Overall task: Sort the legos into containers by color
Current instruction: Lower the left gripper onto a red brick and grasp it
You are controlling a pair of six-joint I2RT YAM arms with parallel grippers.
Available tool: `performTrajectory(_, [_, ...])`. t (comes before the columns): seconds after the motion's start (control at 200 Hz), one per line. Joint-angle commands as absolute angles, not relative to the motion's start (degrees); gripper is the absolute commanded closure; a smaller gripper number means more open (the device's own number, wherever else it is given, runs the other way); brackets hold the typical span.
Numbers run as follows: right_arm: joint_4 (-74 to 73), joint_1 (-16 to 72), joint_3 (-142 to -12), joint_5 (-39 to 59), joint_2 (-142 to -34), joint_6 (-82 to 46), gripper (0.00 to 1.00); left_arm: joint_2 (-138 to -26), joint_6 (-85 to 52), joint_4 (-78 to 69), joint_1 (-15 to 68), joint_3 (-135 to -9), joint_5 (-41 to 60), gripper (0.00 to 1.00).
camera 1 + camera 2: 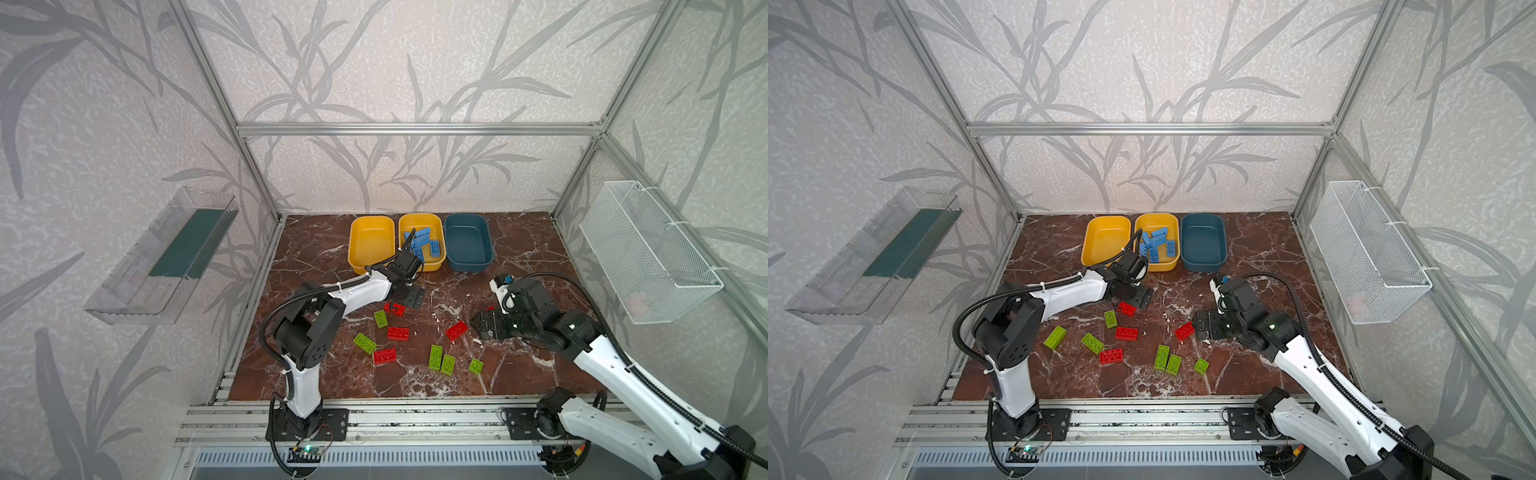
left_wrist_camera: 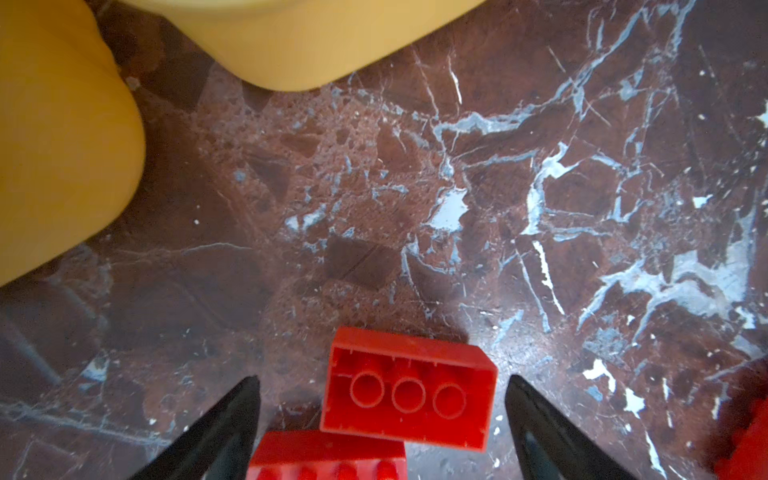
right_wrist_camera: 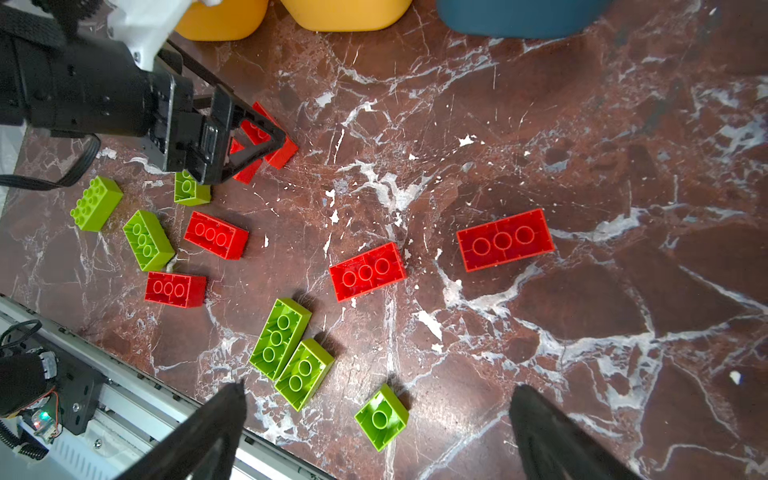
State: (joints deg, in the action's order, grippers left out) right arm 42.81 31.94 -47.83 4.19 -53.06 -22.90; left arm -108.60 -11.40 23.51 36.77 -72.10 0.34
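the left arm (image 1: 357, 293) bends at its elbow and reaches out ahead, toward the middle. its wrist tips over, so the left gripper (image 2: 382, 388) points down at a slant, very low. its two black fingers (image 2: 232, 419) are wide apart. the right arm (image 1: 623, 370) leans in from the right side. the right gripper (image 3: 379, 388) sits higher up, aimed toward the left arm, its fingers spread wide too.
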Motion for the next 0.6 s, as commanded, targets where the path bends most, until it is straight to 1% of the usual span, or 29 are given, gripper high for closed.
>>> performTrajectory(0.0, [44.35, 32.16, -48.18, 3.08, -52.76, -22.63, 0.01, -110.43, -9.67, 23.80, 37.23, -74.49, 1.06, 0.08])
performTrajectory(0.12, [44.50, 32.12, -47.90, 2.39, -52.39, -22.36, 0.01, -111.59, -9.82, 23.91, 37.46, -74.81, 1.22, 0.09])
performTrajectory(0.21, [44.61, 32.12, -47.86, 1.93, -52.19, -22.15, 0.01, -112.09, -9.93, 24.00, 37.71, -74.76, 1.08, 0.13])
performTrajectory(0.33, [44.63, 32.04, -47.72, 1.58, -52.21, -21.91, 0.01, -112.62, -10.32, 24.10, 37.97, -74.59, 0.66, 0.21])
performTrajectory(0.45, [44.61, 32.07, -47.68, 1.49, -52.14, -21.72, 0.01, -112.93, -10.91, 24.36, 38.15, -74.44, 0.03, 0.33])
performTrajectory(0.535, [44.48, 31.96, -47.55, 1.47, -52.21, -21.63, 0.01, -112.92, -11.46, 24.77, 38.31, -74.53, -0.34, 0.39])
performTrajectory(0.595, [44.44, 31.99, -47.55, 1.45, -52.21, -21.70, 0.01, -112.76, -11.77, 25.12, 38.44, -74.52, -0.55, 0.39])
